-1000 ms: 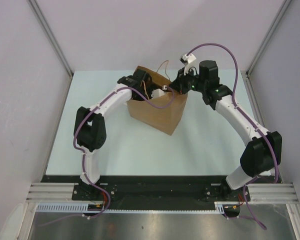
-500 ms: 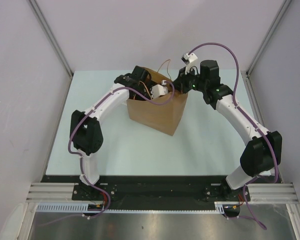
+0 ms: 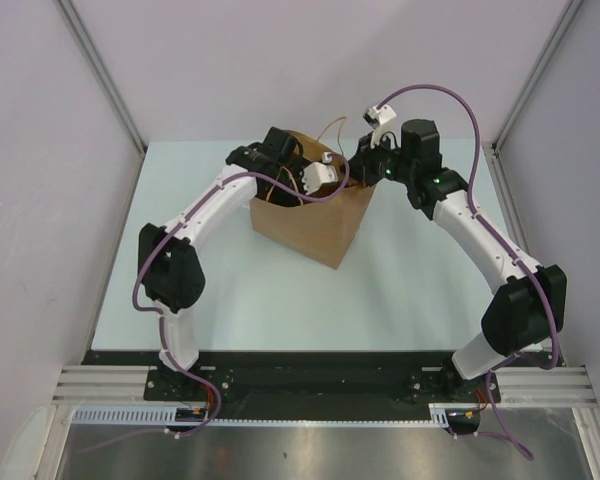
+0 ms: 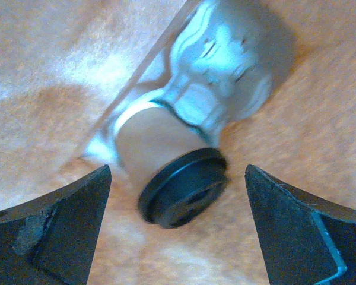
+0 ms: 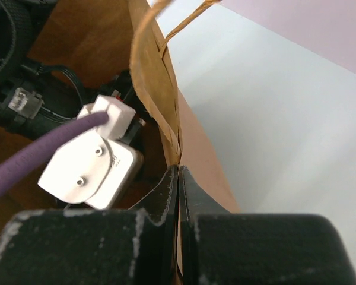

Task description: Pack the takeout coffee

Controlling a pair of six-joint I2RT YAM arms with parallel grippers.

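The takeout coffee [image 4: 181,189], a tan paper cup with a black lid, rests tilted on the floor inside the brown paper bag [image 3: 315,225], its lid turned toward the left wrist camera. My left gripper [image 4: 178,172] is down inside the bag [image 4: 308,136] and stands open. Its dark fingertips [image 4: 77,208] are on either side of the cup, clear of it. In the top view only the left gripper's fingertips are hidden inside the bag. My right gripper [image 5: 178,169] is shut on the bag's rim [image 5: 157,83] at the far right corner [image 3: 352,172].
A pale bluish moulded shape [image 4: 219,65] lies right behind the cup in the bag. The bag's paper handles [image 3: 325,130] stick up at the back. The left wrist's white camera block [image 5: 89,166] and purple cable [image 5: 29,154] hang in the bag's mouth.
The left wrist has risen a little in the bag's mouth, and its elbow has moved slightly out to the left. The right arm keeps its hold on the rim.
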